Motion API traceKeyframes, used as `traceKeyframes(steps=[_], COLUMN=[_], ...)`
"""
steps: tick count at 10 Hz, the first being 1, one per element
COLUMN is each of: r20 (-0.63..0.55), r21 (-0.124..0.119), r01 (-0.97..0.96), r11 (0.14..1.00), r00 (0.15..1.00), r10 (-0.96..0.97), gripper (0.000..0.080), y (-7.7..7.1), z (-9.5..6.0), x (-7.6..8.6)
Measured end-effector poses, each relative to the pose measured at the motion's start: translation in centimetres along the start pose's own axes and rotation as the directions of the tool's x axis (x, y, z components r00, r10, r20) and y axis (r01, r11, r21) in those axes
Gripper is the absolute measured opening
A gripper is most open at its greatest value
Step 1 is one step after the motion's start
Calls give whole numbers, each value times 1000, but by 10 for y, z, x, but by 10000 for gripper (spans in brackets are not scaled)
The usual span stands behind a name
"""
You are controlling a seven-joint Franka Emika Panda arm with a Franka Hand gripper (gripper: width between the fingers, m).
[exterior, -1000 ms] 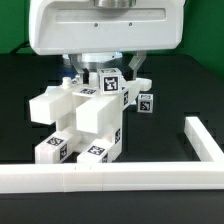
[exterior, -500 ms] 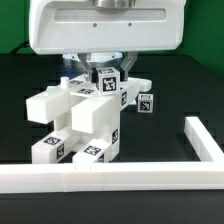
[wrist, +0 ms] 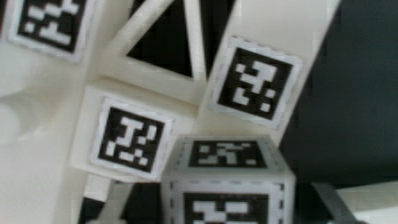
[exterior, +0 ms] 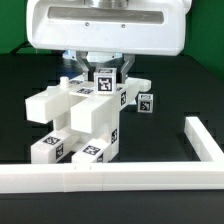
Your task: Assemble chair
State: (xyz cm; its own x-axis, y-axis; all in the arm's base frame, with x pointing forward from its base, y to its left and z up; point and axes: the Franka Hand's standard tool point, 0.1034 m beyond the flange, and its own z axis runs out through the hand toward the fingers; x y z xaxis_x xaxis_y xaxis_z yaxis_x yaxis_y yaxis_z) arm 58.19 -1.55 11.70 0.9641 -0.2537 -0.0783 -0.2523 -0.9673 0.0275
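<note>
While the bulky white robot housing (exterior: 105, 25) is hanging over the middle of the scene, the claw (exterior: 104, 66) beneath it is pointing straight down onto the glossy white plastic chair (exterior: 85, 118). The chair is a half-built stack of blocky bars carrying small black-and-white square tags. The claw is gripping the chair's topmost tagged block (exterior: 105, 80), with its two dark fingers standing close in on either side and the jaws set narrow around it.

The chair is sitting on the black counter (exterior: 30, 212), roughly in the centre of the exterior view. Its thick bars are jutting toward the exterior view's left and toward the camera. Just beside it, on the exterior view's right, a small white tagged cube (exterior: 146, 102) is showing, and I cannot tell whether it is joined on or only resting against the rest.

A long white L-shaped rail (exterior: 110, 178) is lying along the near side of the counter and turning away at the exterior view's right. It is lying near the chair's foot but apart from it.

Seen from the wrist view, tagged white faces are crowding the picture. A white X-braced panel (wrist: 228, 22) is showing dark gaps between its struts. I cannot make out the claw's fingers from there.
</note>
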Motion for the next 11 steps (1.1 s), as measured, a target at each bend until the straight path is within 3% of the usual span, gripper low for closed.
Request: traceKeyframes(steps=[4,11], r20=[11,19], r21=[25,27], r01=[-329,-671], r11=[944,741], r00=[944,741], r10=[329,671], gripper=[288,288], y=[2,0], z=[1,1], x=[1,1])
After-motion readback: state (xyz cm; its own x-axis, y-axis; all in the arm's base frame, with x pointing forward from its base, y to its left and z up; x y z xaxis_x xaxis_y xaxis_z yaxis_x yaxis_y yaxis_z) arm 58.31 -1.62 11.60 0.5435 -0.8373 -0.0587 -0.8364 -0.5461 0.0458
